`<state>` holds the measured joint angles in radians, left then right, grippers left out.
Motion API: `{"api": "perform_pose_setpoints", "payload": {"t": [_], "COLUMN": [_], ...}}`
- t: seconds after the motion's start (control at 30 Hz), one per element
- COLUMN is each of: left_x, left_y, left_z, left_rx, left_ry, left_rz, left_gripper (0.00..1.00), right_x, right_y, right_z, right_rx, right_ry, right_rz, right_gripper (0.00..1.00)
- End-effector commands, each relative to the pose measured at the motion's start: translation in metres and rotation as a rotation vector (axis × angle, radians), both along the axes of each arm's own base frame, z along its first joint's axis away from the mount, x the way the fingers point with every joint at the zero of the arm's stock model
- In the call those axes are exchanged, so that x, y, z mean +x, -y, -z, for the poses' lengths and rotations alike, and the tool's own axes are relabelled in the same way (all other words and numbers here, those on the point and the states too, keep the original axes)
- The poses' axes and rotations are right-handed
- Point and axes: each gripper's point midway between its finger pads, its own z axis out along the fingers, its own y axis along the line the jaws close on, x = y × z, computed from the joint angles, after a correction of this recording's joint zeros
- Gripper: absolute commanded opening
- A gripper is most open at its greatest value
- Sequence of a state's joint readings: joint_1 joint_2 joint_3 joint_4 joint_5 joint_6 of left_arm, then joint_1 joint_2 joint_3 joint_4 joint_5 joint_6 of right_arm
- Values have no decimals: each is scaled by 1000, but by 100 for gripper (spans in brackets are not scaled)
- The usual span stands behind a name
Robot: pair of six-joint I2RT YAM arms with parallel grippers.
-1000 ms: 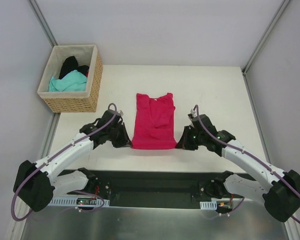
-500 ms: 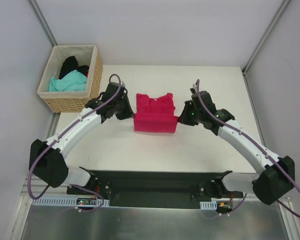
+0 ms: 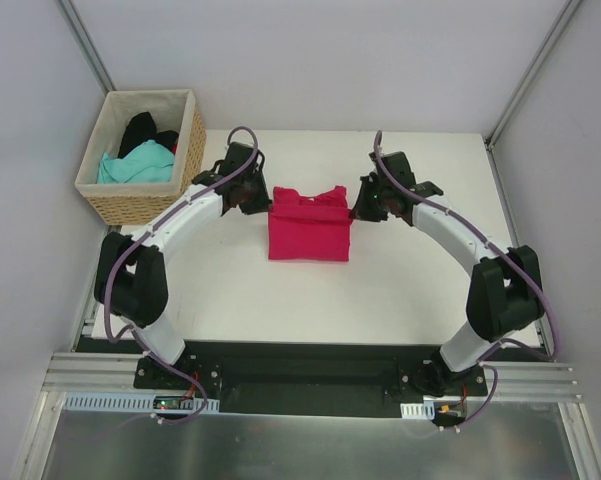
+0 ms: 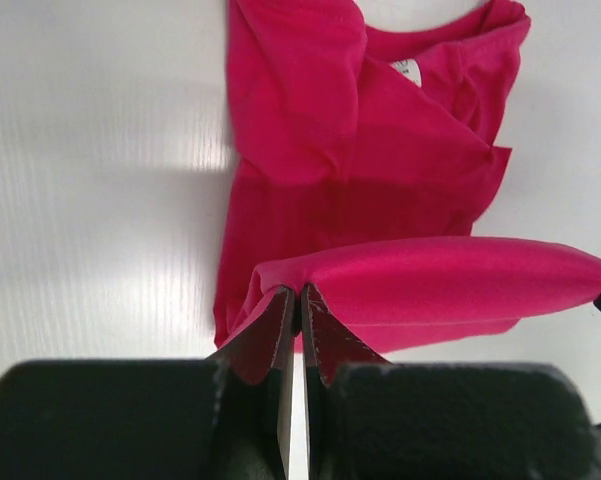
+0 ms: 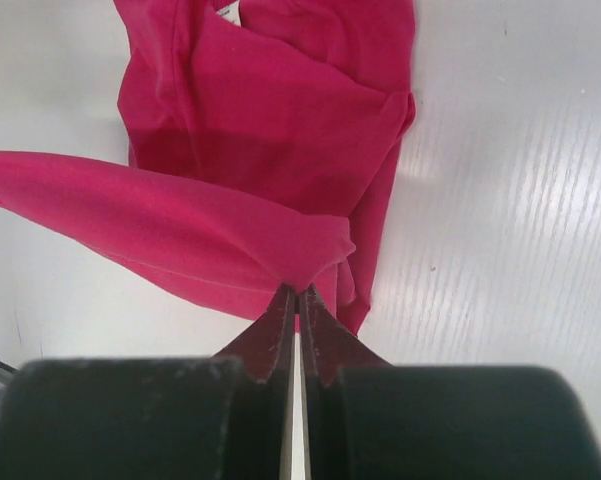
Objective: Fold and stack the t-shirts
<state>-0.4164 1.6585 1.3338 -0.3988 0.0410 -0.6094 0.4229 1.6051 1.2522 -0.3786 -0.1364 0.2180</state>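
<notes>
The crimson-pink t-shirt (image 3: 310, 228) lies on the white table, its lower half doubled over towards the collar. My left gripper (image 3: 263, 203) is shut on the shirt's left hem corner (image 4: 280, 285). My right gripper (image 3: 356, 208) is shut on the right hem corner (image 5: 310, 270). Both hold the lifted hem stretched between them above the shirt's upper part. The white neck label (image 4: 408, 72) shows near the collar. The teal shirt (image 3: 135, 165) and the black shirt (image 3: 142, 130) lie in the basket.
The woven wicker basket (image 3: 185, 165) stands at the table's far left corner, just left of my left arm. Grey walls enclose the table on three sides. Bare white table (image 3: 420, 280) lies in front of and right of the shirt.
Both grippers have carried the shirt's hem away from the arm bases towards the collar. The shirt went from lying nearly full length to folded in half.
</notes>
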Motion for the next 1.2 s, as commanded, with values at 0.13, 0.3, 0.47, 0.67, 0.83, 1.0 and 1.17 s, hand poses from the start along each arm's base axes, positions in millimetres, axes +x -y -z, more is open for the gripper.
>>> {"api": "perform_pose_setpoints", "payload": {"t": [0.13,0.3,0.47,0.67,0.83,1.0,1.17], "left_x": [54,74,91,112,131,151,140], "left_y": [-4,-4,-6,-6,-4,-11,-16], "left_z": [-3,3,17,39,49,1,-83], "left_rx": [33,38,57,41,43,63,55], "left_ry": [86,88,75,43,44,144,290], "left_rz": [-30,-35,-38,-45,-15,3,45], "left_gripper": [0,0,0,0,9,99,99], "right_x": [47,63,79,102,117,123,103], "right_y": [-7,-9,-7,-7,-4,-1,0], "right_z": [-6,5,23,31,38,3,-64], "right_rx": [31,24,31,32,15,23,73], "right_ry": [40,29,-9,-13,-4,33,157], "right_rz": [-35,-54,-49,-54,-52,-118,-165], "right_gripper": [0,0,0,0,0,100,100]}}
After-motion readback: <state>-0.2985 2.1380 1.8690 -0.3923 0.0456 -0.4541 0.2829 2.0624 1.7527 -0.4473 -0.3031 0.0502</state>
